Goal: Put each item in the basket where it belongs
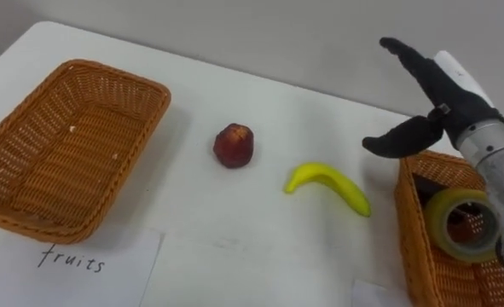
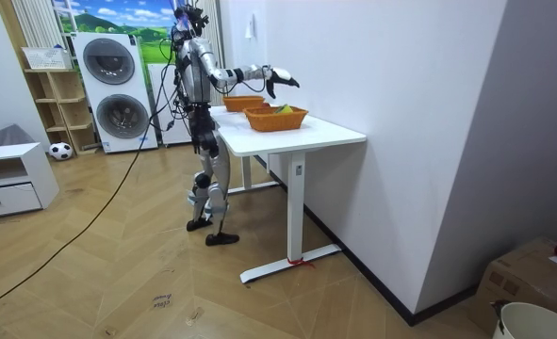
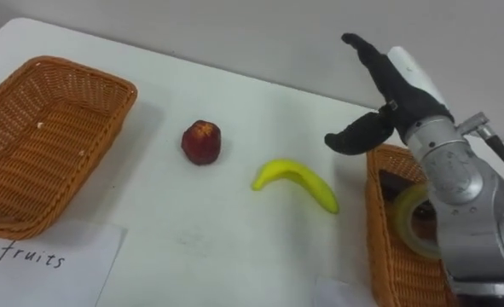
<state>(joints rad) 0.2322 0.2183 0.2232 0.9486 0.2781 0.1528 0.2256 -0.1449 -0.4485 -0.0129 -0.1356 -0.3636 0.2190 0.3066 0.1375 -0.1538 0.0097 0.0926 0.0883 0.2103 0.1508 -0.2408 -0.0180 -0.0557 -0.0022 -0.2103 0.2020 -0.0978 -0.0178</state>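
Observation:
A red apple (image 1: 233, 145) and a yellow banana (image 1: 330, 185) lie on the white table (image 1: 234, 230) between two wicker baskets. The left basket (image 1: 64, 145) stands empty above a paper label (image 1: 72, 269) reading "fruits". The right basket (image 1: 443, 247) holds a roll of tape (image 1: 462, 223) and a dark object. My right hand (image 1: 426, 98) hovers open above the table, up and to the right of the banana, fingers straight and thumb spread, holding nothing. In the room view I stand at the table's long side with this hand (image 2: 280, 83) stretched out over the baskets (image 2: 276, 117).
The wall runs along the table's far edge. A second paper label (image 1: 379, 294) peeks out at the bottom by the right basket. In the room view, washing machines (image 2: 118, 89) and shelves stand behind me.

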